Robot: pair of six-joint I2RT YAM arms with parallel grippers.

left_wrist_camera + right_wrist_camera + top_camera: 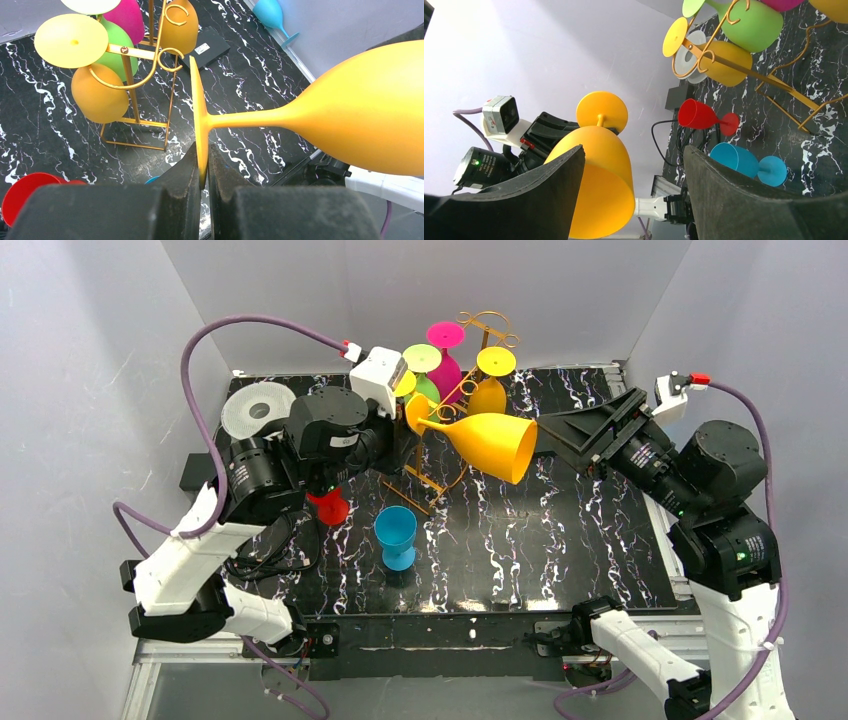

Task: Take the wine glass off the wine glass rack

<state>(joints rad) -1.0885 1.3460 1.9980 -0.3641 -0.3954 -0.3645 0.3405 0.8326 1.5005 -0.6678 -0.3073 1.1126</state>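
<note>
Yellow-orange wine glass [490, 443] is held sideways over the desk [560, 530], rim pointed right, foot disc pinched edge-on in the left hand [202, 167], just beside a scroll end of the wine glass rack [134, 52]. That gold wire rack is stood upright at the back, with glasses [445, 370] hung upside down.

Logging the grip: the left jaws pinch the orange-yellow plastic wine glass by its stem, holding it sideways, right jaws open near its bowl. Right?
Not the stem: in the left wrist view the left gripper has its jaws shut on the rim of the round foot of the orange-yellow plastic wine glass. Otherwise right: it lies sideways, and the right gripper is open near its bowl.
</note>
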